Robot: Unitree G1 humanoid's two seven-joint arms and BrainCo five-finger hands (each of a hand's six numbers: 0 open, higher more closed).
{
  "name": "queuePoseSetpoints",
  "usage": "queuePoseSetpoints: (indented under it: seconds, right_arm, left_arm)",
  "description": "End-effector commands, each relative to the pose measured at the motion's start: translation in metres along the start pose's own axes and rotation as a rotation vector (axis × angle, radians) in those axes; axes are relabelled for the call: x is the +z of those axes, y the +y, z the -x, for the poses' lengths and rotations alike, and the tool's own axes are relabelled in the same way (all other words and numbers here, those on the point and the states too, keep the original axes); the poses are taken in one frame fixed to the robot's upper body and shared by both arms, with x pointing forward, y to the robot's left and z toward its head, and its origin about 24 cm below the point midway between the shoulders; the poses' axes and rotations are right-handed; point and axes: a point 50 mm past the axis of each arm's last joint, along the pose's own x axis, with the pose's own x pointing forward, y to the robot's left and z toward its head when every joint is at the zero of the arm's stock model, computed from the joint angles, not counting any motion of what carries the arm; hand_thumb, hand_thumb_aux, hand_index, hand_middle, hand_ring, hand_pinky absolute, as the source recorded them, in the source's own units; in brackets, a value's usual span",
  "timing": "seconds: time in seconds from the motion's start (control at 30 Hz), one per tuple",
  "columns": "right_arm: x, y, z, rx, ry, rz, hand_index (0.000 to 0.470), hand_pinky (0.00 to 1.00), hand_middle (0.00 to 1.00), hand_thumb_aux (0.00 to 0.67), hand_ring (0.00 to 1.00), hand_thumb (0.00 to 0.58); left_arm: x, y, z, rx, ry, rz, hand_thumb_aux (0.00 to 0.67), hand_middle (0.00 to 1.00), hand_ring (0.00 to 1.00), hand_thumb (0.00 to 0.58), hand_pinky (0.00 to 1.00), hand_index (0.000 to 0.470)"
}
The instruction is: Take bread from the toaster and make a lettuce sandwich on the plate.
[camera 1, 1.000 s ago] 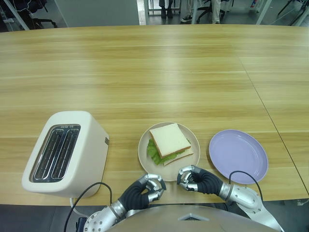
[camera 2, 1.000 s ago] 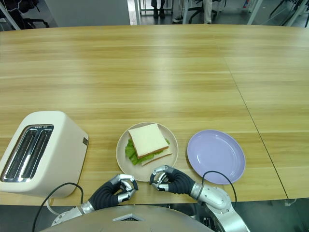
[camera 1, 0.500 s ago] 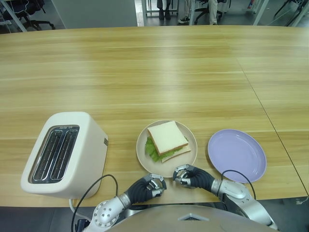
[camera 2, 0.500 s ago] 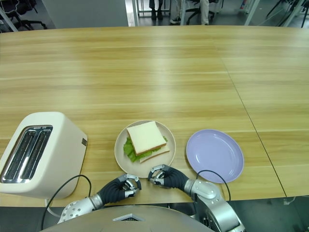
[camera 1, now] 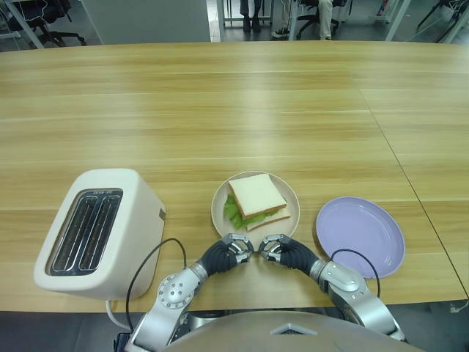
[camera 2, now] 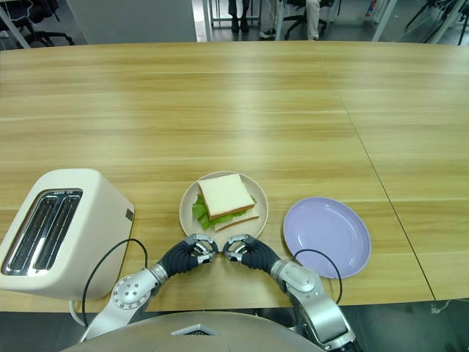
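A sandwich point(camera 1: 256, 201) of two white bread slices with green lettuce between them lies on a beige plate point(camera 1: 288, 221) near the table's front edge. The cream toaster point(camera 1: 99, 229) stands to the plate's left, its two slots empty. My left hand point(camera 1: 227, 254) and right hand point(camera 1: 275, 250) are side by side above the table just in front of the plate's near rim, both with fingers curled and holding nothing. Their knuckles almost touch each other.
An empty purple plate point(camera 1: 360, 235) sits to the right of the beige plate. A black cable point(camera 1: 150, 262) loops over the table edge by my left forearm. Bare wooden table point(camera 1: 234, 110) stretches far ahead; chairs and legs stand beyond it.
Both hands have moved forward from the table's edge toward the beige plate and closer together. The beige plate has shifted slightly.
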Motion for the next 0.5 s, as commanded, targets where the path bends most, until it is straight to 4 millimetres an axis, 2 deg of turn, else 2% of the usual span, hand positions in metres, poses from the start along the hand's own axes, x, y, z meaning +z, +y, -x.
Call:
queuePoseSetpoints:
  seconds: [0.03, 0.23, 0.5]
  right_arm:
    - [0.01, -0.017, -0.013, -0.097, -0.018, 0.021, 0.46, 1.0, 1.0, 0.67, 1.0, 0.58]
    - [0.035, -0.029, -0.034, -0.165, -0.078, 0.026, 0.46, 1.0, 1.0, 0.67, 1.0, 0.58]
    - [0.054, -0.051, -0.06, -0.249, -0.109, 0.029, 0.46, 1.0, 1.0, 0.67, 1.0, 0.58]
  left_arm:
    - [0.004, 0.013, -0.008, 0.07, -0.014, -0.026, 0.67, 1.0, 1.0, 0.58, 1.0, 0.46]
    - [0.024, 0.032, -0.022, 0.14, -0.072, -0.058, 0.67, 1.0, 1.0, 0.58, 1.0, 0.46]
    - [0.049, 0.057, -0.048, 0.227, -0.142, -0.088, 0.67, 1.0, 1.0, 0.58, 1.0, 0.46]
